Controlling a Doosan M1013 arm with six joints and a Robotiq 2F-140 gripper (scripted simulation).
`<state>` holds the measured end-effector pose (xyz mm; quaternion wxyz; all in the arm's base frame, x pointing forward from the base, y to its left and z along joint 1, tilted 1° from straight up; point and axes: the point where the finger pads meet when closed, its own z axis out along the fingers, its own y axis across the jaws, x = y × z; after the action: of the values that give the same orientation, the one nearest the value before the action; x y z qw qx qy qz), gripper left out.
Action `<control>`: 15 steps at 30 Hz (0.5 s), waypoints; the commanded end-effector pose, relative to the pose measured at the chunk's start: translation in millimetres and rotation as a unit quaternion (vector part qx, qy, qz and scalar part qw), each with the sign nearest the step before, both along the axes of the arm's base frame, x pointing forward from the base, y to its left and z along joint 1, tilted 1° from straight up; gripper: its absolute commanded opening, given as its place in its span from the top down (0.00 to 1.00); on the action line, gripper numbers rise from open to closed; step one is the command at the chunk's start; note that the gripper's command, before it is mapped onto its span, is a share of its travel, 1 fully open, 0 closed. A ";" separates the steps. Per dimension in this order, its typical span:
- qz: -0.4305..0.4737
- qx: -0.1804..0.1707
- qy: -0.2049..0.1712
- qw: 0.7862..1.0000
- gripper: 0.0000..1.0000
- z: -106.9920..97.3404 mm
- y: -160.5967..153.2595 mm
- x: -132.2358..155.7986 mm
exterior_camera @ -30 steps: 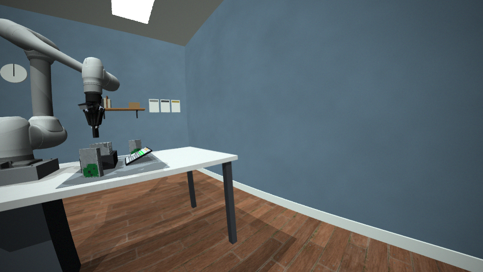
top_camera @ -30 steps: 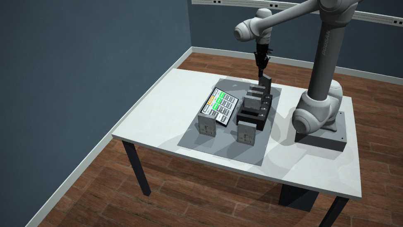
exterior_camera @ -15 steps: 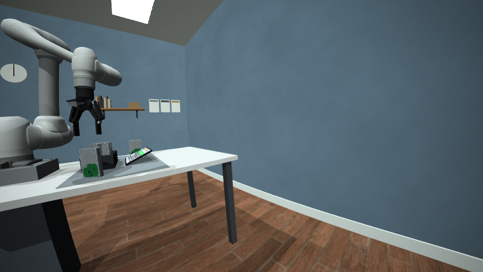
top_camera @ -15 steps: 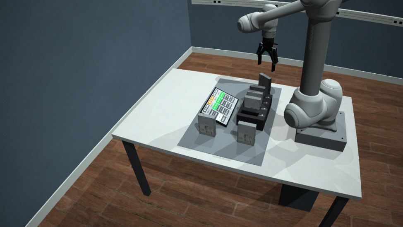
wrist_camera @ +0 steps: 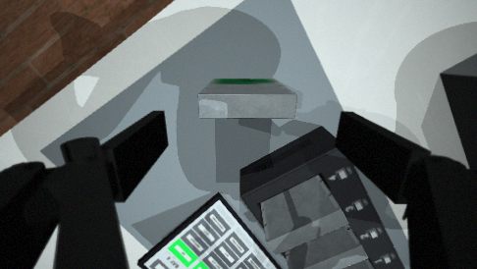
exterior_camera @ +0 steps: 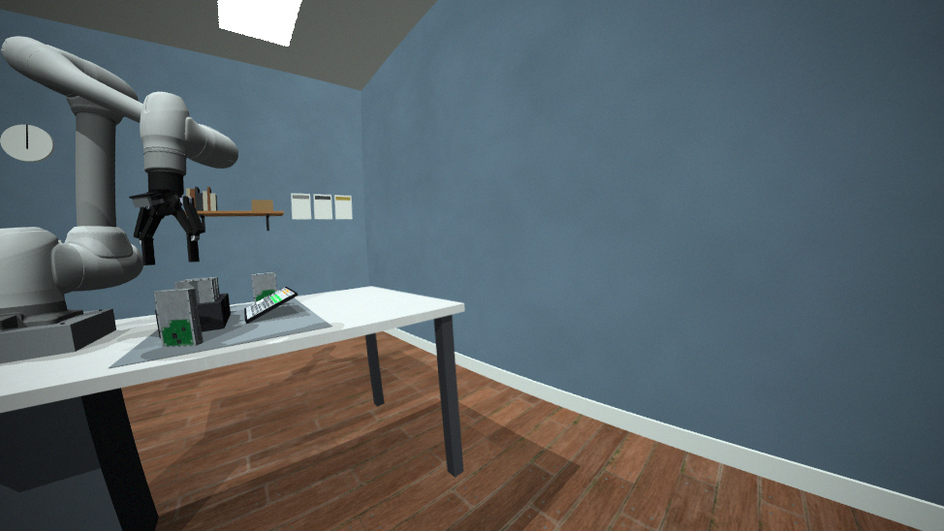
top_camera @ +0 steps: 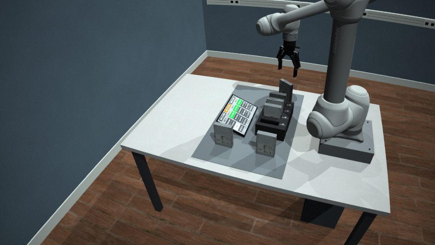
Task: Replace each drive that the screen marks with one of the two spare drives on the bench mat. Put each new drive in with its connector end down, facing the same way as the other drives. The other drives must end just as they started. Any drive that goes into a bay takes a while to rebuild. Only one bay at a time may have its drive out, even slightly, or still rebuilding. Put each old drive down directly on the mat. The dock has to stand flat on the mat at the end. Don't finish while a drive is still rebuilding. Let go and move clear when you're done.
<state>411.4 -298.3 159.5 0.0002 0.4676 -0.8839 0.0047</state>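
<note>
One counter [top_camera: 164, 112] [exterior_camera: 395, 306] [wrist_camera: 442, 15], white, edges and corners as the top view gives them; one grey mat [top_camera: 240, 164] [exterior_camera: 290, 323] [wrist_camera: 304, 54], lying between its far and near edges; one black dock [top_camera: 269, 129] [exterior_camera: 214, 313] [wrist_camera: 282, 152], on the mat, three seated drives [top_camera: 272, 110] [exterior_camera: 205, 289] [wrist_camera: 299, 211] upright in it, the bay nearest the near edge vacant; one tilted screen [top_camera: 240, 116] [exterior_camera: 272, 306] [wrist_camera: 216, 233], on the dock's left-edge side, three green fields and one orange field lit; one drive by the far edge [top_camera: 286, 90] [exterior_camera: 176, 317] [wrist_camera: 247, 105], upright on the mat; one drive toward the near-left corner [top_camera: 223, 134] [exterior_camera: 264, 285], upright, beside the screen; one drive toward the near edge [top_camera: 265, 143], upright, near the dock's vacant bay; one gripper [top_camera: 287, 72] [exterior_camera: 171, 254] [wrist_camera: 251, 129], jaws wide, nothing held, above the far-edge side; one arm base [top_camera: 343, 154] [exterior_camera: 92, 329], by the right edge
</note>
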 end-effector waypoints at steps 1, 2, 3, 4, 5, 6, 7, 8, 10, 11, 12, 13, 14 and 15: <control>0.000 0.000 -0.001 1.000 0.11 0.6 -0.2 0.4; 0.000 0.000 -0.001 1.000 0.11 0.6 -0.2 0.4; 0.000 0.000 -0.001 1.000 0.11 0.6 -0.2 0.4; 0.000 0.000 -0.001 1.000 0.11 0.6 -0.2 0.4; 0.000 0.000 -0.001 1.000 0.11 0.6 -0.2 0.4; 0.000 0.000 -0.001 1.000 0.11 0.5 -0.2 0.4; 0.000 0.000 -0.001 1.000 0.11 0.5 -0.2 0.4; 0.000 0.000 -0.001 1.000 0.11 0.4 -0.2 0.4; 0.000 0.000 -0.001 1.000 0.11 0.2 -0.2 0.4; 0.000 0.000 -0.001 1.000 0.11 0.0 -0.2 0.4; 0.000 0.000 -0.001 1.000 0.11 -0.3 -0.2 0.4; 0.000 0.000 -0.001 1.000 0.11 -0.6 -0.2 0.4; 0.000 0.000 -0.001 1.000 0.11 -1.1 -0.2 0.4; 0.000 0.000 -0.001 1.000 0.11 -1.5 -0.2 0.4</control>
<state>411.5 -298.3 158.3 0.0002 0.4676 -0.8839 0.0047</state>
